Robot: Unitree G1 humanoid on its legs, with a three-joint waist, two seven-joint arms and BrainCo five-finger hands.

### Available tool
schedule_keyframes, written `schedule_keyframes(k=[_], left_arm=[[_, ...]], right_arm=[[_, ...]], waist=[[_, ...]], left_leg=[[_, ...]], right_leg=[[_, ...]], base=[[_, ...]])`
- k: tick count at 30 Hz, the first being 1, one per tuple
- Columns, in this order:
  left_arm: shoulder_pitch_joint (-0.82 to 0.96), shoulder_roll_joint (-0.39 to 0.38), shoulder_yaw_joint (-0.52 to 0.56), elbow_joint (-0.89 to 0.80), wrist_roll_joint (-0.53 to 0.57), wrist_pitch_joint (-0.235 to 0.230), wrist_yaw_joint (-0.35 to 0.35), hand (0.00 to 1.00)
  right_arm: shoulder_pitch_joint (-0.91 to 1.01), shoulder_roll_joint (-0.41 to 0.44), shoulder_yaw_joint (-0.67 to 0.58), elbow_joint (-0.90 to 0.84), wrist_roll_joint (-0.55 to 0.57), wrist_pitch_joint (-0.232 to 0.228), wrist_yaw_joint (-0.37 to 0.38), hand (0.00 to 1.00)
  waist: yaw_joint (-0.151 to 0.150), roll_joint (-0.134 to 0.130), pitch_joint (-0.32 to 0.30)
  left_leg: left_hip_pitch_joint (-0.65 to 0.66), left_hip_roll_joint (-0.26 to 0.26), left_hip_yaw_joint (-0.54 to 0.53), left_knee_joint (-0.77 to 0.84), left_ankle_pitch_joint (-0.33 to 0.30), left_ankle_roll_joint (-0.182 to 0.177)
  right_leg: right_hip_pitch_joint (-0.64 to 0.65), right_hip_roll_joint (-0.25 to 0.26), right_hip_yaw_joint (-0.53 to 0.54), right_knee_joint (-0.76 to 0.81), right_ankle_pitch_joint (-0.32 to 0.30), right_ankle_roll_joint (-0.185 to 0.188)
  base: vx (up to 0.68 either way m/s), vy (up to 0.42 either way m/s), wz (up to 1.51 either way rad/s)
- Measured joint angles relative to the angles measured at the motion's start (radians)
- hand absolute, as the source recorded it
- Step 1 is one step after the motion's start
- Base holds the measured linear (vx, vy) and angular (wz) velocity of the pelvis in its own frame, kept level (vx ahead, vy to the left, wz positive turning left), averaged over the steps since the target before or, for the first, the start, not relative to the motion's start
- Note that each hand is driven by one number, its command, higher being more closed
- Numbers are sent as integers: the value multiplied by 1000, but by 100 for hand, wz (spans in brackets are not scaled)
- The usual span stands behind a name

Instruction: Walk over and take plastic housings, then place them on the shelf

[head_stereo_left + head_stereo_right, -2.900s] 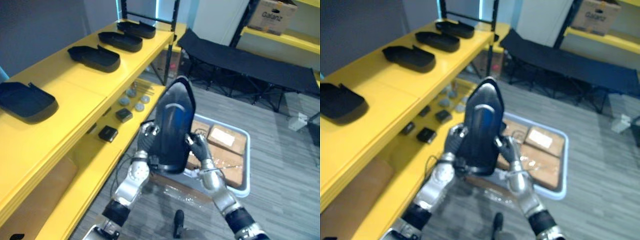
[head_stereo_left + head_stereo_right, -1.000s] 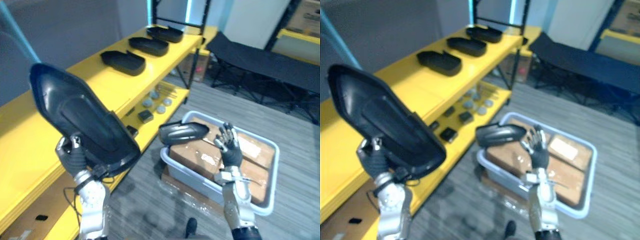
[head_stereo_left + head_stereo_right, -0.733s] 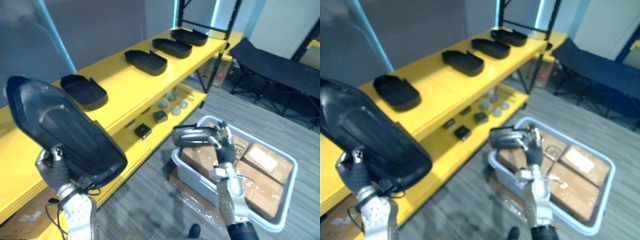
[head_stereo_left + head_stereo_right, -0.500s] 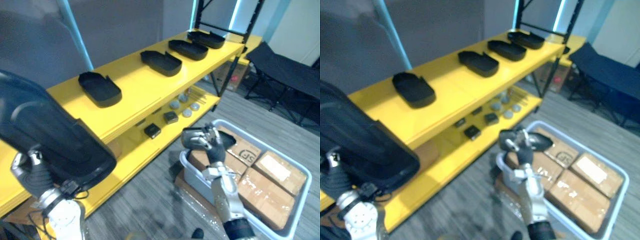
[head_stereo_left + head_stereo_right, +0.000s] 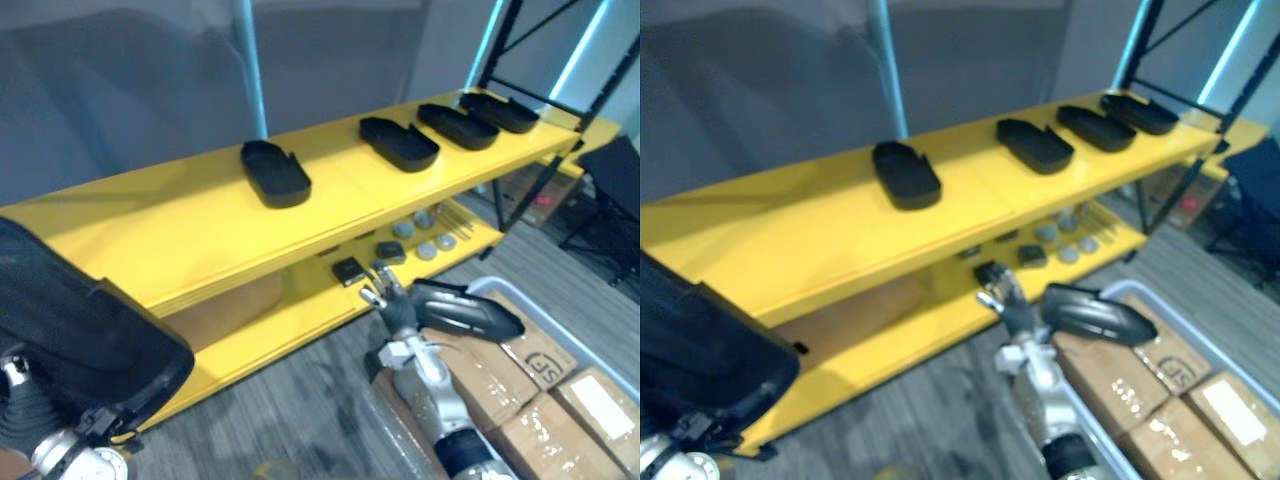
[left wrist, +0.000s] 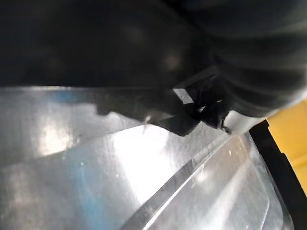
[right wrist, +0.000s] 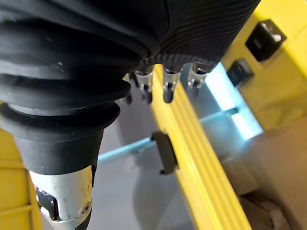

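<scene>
With the view now swung square onto the yellow shelf (image 5: 180, 230), the left hand (image 5: 22, 415) grips a large black housing (image 5: 70, 330) low beside it, the right hand (image 5: 392, 308) is open beside a smaller housing (image 5: 465, 310), so placing looks imminent.

Background stuff first: plain grey wall (image 5: 120, 90) across the top, with a light-blue glowing strip (image 5: 250, 70) running up it, left of centre. More blue strips (image 5: 590, 45) in the upper right, next to some black rack posts (image 5: 515, 50). Right of centre there's a bunch of round grey discs (image 5: 425, 235) and two small black blocks (image 5: 348, 270), all sitting close together. Lower right has a light-grey bin (image 5: 497, 287) packed with taped cardboard boxes (image 5: 540, 395). A brown carton (image 5: 230, 305) sits left of centre, kinda in shadow. Floor (image 5: 300, 400) is grey wood-look planks. Something black (image 5: 615, 180) at the right edge, can't tell what it is.
</scene>
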Motion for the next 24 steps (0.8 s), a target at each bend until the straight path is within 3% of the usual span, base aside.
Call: schedule_keyframes(k=[4,8,9,10,11,13,15,18,24], left_arm=[[-2,1,0,0,1,-30,-9,100],[-4,3,-6,0,1,-29,-24,100],[-5,6,-20,0,1,-28,-32,100],[-18,16,-47,0,2,-26,-48,100],[-19,21,-60,0,2,-26,-56,100],[-20,23,-73,0,2,-25,-80,100],[-15,35,-81,0,1,-20,-110,100],[-7,43,-103,0,2,-5,-139,100],[-9,48,-119,1,4,-4,-146,100]], right_arm=[[0,-9,9,0,-11,3,-13,0],[3,-29,5,0,-12,3,-13,0],[13,-33,-16,-3,-12,3,-11,0],[35,-44,-49,-5,-11,3,-12,0],[46,-54,-62,-8,-11,3,-12,0],[69,-70,-85,-8,-12,3,-16,0],[94,-48,-97,-9,-25,3,-19,0],[85,-18,-96,-11,-60,3,-16,0],[82,-39,-99,-38,-73,0,-12,0]], waist=[[-1,1,0],[-12,-1,-1],[-28,-2,0],[-55,-3,2],[-61,-2,2],[-63,-2,6],[-44,-24,18],[-42,-39,28],[-47,-34,63]], left_leg=[[1,0,0,-4,0,0],[-2,-9,-6,-21,10,9],[-20,-8,28,-26,16,33],[-49,22,159,-31,36,59],[-59,29,197,-31,53,54],[-69,18,229,-36,93,4],[-70,-24,193,-48,107,20],[-85,-32,169,-39,114,19],[-87,-22,176,-29,112,17]], right_leg=[[0,-1,0,0,-2,1],[3,-13,-26,1,-8,10],[13,-31,-61,1,-9,14],[37,-50,-130,1,-8,21],[48,-59,-157,2,-7,24],[70,-85,-203,2,-1,34],[93,-117,-224,5,0,36],[96,-133,-222,51,-19,22],[98,-130,-189,72,-45,27]], base=[[0,0,0],[18,17,18],[49,35,115],[65,52,139],[64,47,133],[64,138,78],[108,165,69],[82,92,56],[13,-1,7]])
